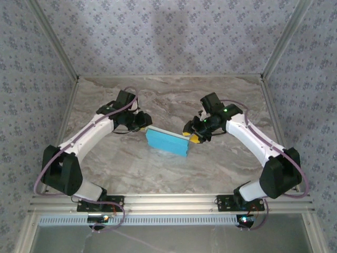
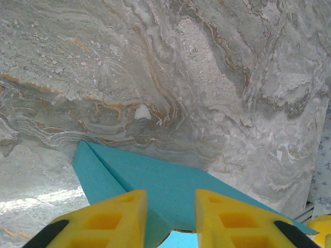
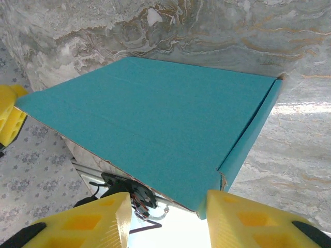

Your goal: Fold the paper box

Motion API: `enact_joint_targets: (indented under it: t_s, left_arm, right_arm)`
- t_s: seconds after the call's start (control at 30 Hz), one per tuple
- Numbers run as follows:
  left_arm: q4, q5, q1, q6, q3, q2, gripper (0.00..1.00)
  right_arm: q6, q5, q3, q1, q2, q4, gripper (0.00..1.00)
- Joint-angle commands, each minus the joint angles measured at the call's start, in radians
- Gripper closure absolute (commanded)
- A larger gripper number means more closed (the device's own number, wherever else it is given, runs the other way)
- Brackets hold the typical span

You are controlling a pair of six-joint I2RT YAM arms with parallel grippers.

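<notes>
Blue paper box [image 1: 167, 141] — right gripper [image 3: 166, 206] part-open at its corner, left gripper [image 2: 171, 201] astride its end, grip unclear.

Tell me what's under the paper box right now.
Marble table shows around the paper box, which sits between the left gripper and right gripper. The patch directly beneath is covered by the box, so I cannot tell what lies there.
</notes>
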Motion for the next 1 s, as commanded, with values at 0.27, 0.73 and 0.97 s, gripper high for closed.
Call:
enact_joint_targets:
  t_s: [0.27, 0.73, 0.97]
  left_arm:
    - [0.060, 0.017, -0.012, -0.124, -0.066, -0.084, 0.75]
    - [0.048, -0.024, -0.015, -0.073, -0.121, -0.119, 0.78]
    - [0.038, -0.043, -0.014, -0.047, -0.122, -0.131, 0.79]
  right_arm:
    - [-0.036, 0.012, 0.003, 0.003, 0.026, -0.044, 0.63]
    - [-0.125, 0.078, 0.006, 0.021, 0.036, -0.062, 0.69]
    - [-0.189, 0.156, 0.052, 0.056, 0.048, -0.124, 0.71]
